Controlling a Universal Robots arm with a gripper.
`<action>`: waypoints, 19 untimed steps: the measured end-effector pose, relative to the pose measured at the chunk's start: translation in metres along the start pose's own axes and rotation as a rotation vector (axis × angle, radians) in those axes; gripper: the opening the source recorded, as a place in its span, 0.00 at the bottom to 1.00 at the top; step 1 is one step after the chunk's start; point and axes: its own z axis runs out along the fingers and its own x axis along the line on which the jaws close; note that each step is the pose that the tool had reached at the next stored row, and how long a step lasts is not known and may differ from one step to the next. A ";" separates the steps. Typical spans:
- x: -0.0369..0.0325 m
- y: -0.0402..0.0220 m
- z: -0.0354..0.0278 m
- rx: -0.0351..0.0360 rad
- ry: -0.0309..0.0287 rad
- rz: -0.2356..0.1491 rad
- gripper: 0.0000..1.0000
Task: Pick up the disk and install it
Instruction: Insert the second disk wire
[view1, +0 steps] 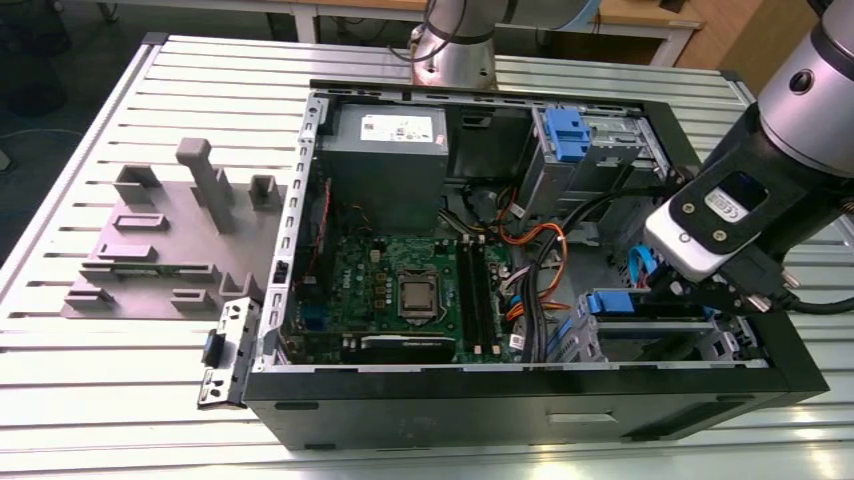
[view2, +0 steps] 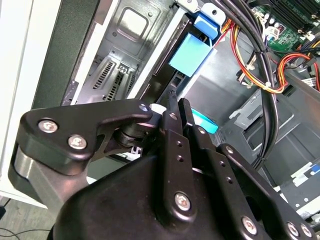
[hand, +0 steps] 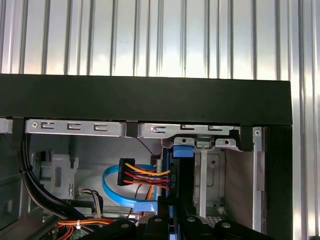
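Slatted table (view1: 80, 400); disk (view1: 654, 305) half-hidden behind gripper (view1: 727, 295), in case (view1: 534, 400).

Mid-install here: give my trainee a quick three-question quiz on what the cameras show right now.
1. True or false: a side panel closes the computer case.
2. In the exterior view, the gripper is: A) outside the case; B) at the drive bay on the exterior view's right; C) inside the case, on the exterior view's left.
3. In the first wrist view, what colour is the flat cable looping beside the orange-and-red wires?

Key: 1 false, the motherboard lies exposed; 2 B; 3 blue.
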 end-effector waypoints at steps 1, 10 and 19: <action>-0.0001 0.0000 0.0003 0.0000 0.0000 0.000 0.16; -0.0005 -0.0002 0.0038 0.0000 0.0005 0.000 0.16; -0.0008 -0.0002 0.0069 0.0000 0.0008 0.000 0.16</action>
